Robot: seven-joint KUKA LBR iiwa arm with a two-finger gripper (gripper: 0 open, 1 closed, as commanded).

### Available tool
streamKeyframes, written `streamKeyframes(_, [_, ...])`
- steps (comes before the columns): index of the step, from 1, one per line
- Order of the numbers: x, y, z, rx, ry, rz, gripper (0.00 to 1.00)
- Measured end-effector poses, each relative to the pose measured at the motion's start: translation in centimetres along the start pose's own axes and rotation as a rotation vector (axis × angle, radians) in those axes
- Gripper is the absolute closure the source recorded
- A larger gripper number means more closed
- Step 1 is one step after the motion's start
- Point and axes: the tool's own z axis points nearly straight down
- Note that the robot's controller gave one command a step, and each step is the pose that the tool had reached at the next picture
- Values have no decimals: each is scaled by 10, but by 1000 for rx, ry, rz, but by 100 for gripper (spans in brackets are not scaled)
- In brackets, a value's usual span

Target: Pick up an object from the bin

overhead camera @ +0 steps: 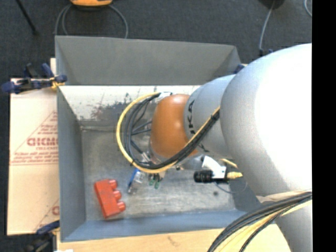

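1 red plastic block [109, 197] lies front-left on the floor of the bin [71, 156], apart from the gripper [137, 180] just right of it (jaw state: cannot tell). The orange-covered arm [170, 125] overhangs a black-and-yellow piece [212, 176] farther right.

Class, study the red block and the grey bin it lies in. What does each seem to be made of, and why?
The red block is probably moulded plastic: even colour, rounded lumps along one side, dull smooth finish. The bin looks like sheet metal: flat folded walls, a scuffed floor, dark speckles on the back wall.
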Motion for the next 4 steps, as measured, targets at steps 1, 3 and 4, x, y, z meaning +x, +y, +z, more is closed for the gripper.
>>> streamKeyframes(1, [-2,5,-23,8,8,43,100])
streamKeyframes(3, [-50,-7,-63,11,13,-337,100])
streamKeyframes(4, [-60,-10,-177,4,2,-357,100])
